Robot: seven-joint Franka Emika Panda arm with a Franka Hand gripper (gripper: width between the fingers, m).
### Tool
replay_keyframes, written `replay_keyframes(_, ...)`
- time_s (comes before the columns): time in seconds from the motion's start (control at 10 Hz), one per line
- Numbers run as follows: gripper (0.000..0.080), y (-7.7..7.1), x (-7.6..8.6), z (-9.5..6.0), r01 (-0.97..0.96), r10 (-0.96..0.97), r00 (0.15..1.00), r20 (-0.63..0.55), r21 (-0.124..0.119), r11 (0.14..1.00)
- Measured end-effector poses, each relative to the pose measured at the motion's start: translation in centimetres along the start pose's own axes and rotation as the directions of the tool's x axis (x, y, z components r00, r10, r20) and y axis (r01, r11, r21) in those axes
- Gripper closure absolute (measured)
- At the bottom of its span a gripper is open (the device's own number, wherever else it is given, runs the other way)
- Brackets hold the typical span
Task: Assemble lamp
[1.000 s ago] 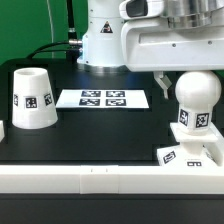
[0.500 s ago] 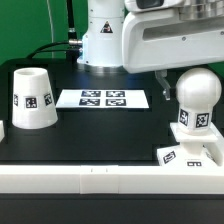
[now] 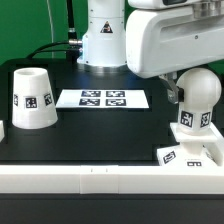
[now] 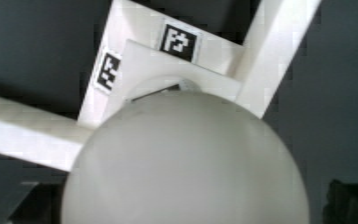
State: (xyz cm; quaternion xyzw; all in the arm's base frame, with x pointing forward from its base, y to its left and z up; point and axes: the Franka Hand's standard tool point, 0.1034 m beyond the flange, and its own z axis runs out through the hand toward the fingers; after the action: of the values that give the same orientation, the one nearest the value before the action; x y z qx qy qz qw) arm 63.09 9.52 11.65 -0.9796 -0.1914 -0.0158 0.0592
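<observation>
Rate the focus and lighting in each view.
Exterior view: even light with no glare; the shade, marker board and bulb are sharp, while the arm looms large at the top. Wrist view: the bulb fills most of the frame, grey and out of focus; the tags on the base behind it are soft too.

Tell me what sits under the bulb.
The bulb stands upright on the flat square base, whose tagged front edge shows. Where they meet is covered by the bulb's own body in the wrist view, but the joint can be seen in the exterior view.
</observation>
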Motion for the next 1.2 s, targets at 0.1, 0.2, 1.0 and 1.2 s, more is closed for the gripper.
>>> replay_keyframes(0.1,0.0100,0.05,-0.03,0.03,0.062,-0.062,0.998,0.001,-0.001,0.998)
replay_keyframes(0.2,0.0100,0.20,0.06,-0.01,0.180,-0.180,0.984,0.002,-0.017,0.983)
replay_keyframes(1.0,0.0100,0.18,-0.30,0.48,0.792,-0.788,0.609,0.090,-0.012,0.611)
replay_keyframes(1.2,0.0100,0.04,-0.23,0.52,0.888,-0.882,0.456,0.123,0.007,0.460)
